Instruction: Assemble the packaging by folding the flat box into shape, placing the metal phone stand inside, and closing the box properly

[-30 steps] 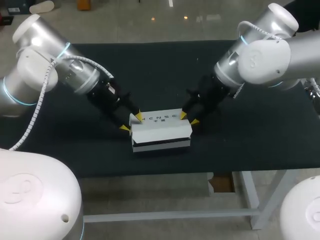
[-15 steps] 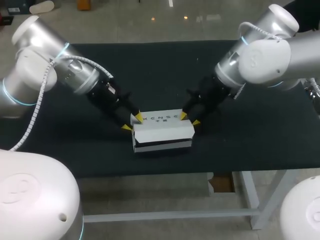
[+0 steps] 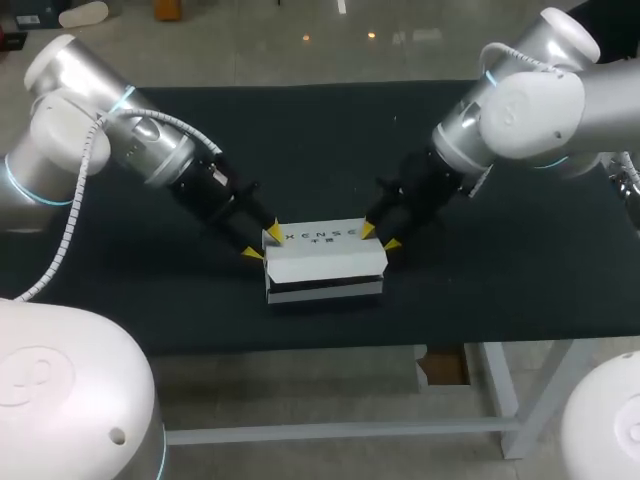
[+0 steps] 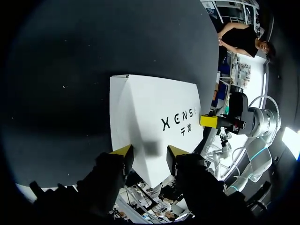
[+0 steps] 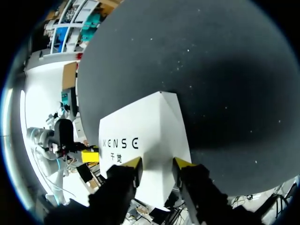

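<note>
White box (image 3: 325, 262), folded into shape and lying flat on the black desk (image 3: 320, 140), close to the front edge and about midway along it. The top face is plain white with dark print near its rear edge, and a dark band runs along the front face below the lid. The left arm enters from the left rear and sets the left claw (image 3: 262, 244) at the box's left end. Its yellow-tipped fingers stand parted, one on the rear left corner of the top, the other just off the left end, so that the end of the box lies between them. The right claw (image 3: 379, 237) mirrors this at the right end, fingers likewise parted with the right end of the box between them. Whether the claws have closed on the box, with the fingertips pressing on the card, cannot be told.
</note>
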`<control>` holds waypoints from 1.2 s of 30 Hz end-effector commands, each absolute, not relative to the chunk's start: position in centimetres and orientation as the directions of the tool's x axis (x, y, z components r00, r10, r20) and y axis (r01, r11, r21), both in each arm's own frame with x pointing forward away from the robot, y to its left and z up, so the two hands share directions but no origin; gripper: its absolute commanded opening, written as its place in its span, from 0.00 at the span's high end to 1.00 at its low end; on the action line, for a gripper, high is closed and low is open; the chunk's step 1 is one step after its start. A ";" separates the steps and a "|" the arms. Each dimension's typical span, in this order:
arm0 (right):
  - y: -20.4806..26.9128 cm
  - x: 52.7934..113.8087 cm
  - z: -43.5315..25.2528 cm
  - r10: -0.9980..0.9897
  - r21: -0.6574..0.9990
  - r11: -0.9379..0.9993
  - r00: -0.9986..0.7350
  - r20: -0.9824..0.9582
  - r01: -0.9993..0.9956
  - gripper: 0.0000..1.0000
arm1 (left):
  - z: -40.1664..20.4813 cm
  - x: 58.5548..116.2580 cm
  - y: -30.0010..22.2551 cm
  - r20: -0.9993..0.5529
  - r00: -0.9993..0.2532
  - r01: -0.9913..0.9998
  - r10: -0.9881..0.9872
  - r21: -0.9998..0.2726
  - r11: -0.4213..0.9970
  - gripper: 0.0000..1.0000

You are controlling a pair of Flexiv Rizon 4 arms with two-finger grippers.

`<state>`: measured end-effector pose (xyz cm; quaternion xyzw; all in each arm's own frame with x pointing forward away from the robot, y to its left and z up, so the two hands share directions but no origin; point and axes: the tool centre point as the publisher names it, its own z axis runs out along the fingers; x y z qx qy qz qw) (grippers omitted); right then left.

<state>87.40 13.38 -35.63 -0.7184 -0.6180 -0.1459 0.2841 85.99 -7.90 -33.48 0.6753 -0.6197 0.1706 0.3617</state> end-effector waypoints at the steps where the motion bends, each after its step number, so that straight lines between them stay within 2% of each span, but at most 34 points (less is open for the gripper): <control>1: 13.7 87.8 -35.3 0.805 -0.244 -0.063 0.194 0.561 0.968 0.56 | -33.2 86.6 -8.4 0.672 0.174 -0.956 -0.720 0.292 0.041 0.51; 36: 14.3 89.1 -34.0 0.779 -0.355 0.009 0.216 0.589 0.935 0.55 | -32.4 87.2 -8.3 0.657 0.223 -0.912 -0.720 0.401 0.084 0.52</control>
